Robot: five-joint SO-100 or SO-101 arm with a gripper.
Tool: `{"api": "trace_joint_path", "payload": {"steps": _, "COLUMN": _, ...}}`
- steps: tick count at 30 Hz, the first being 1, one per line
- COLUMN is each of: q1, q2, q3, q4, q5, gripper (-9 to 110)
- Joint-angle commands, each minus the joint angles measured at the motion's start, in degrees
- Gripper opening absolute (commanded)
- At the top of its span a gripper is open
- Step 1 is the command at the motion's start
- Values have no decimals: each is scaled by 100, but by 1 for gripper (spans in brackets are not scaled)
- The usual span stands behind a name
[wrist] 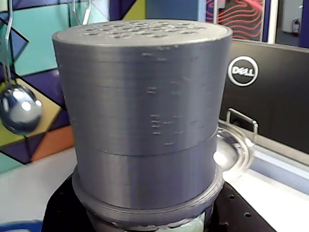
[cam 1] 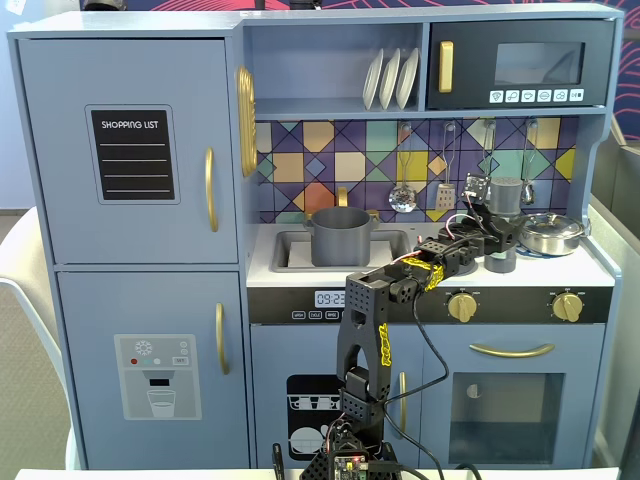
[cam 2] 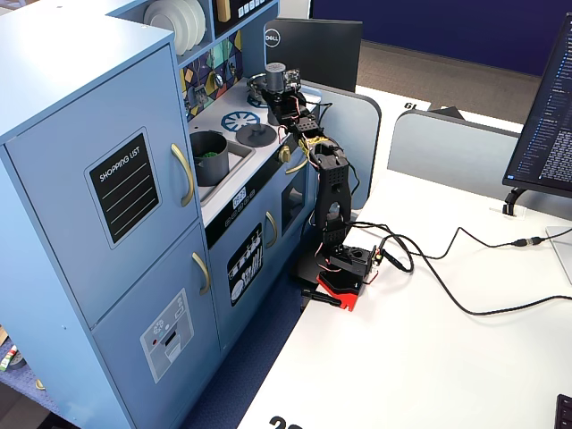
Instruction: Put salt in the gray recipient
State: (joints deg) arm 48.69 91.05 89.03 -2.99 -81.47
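Note:
The salt [cam 1: 506,194] is a tall gray shaker with a lighter perforated cap, standing upright over the stovetop at the right of the toy kitchen. Its cap fills the wrist view [wrist: 145,111], with a strip of pale green label at the bottom edge. My gripper [cam 1: 499,232] is shut around the shaker's body, and black jaw parts show on both sides of it in the wrist view [wrist: 145,220]. In the other fixed view the gripper [cam 2: 278,96] holds the shaker [cam 2: 275,75] at the far end of the counter. The gray recipient [cam 1: 340,236] sits in the sink, left of the gripper, also in the other fixed view [cam 2: 209,154].
A shiny steel pot [cam 1: 552,232] stands just right of the shaker, also in the wrist view [wrist: 237,151]. A flat gray lid [cam 2: 255,134] lies on the stovetop between sink and gripper. Ladles [wrist: 19,108] hang on the tiled back wall. Plates [cam 1: 391,78] stand on the shelf above.

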Motion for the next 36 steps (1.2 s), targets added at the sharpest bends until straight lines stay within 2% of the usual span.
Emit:
{"api": "trace_joint_path", "payload": {"steps": 1, "q1": -185, "q2": 1521, "q3": -272, "q4": 694, "q5": 835, "gripper": 0}}
{"api": "trace_joint_path", "payload": {"steps": 6, "q1": -1116, "q2": 3111, "q3": -18, "q4": 1898, "q5": 2681, "gripper": 0}}
{"api": "trace_joint_path", "payload": {"steps": 12, "q1": -3173, "q2": 4069, "q3": 0, "q4": 2628, "q5": 5924, "gripper": 0}}
{"api": "trace_joint_path", "payload": {"steps": 18, "q1": -4438, "q2": 3683, "q3": -290, "q4": 2839, "q5": 8613, "gripper": 0}}
{"api": "trace_joint_path", "payload": {"steps": 25, "q1": -5115, "q2": 2408, "q3": -1705, "q4": 3779, "q5": 11593, "gripper": 0}}
{"api": "trace_joint_path", "payload": {"steps": 28, "q1": -5300, "q2": 2048, "q3": -1969, "q4": 3542, "q5": 12946, "gripper": 0}}
{"api": "trace_joint_path", "payload": {"steps": 33, "q1": -5484, "q2": 1731, "q3": -2101, "q4": 2813, "q5": 13579, "gripper": 0}}
{"api": "trace_joint_path", "payload": {"steps": 36, "q1": -5317, "q2": 1406, "q3": -2716, "q4": 4017, "q5": 13931, "gripper": 0}}
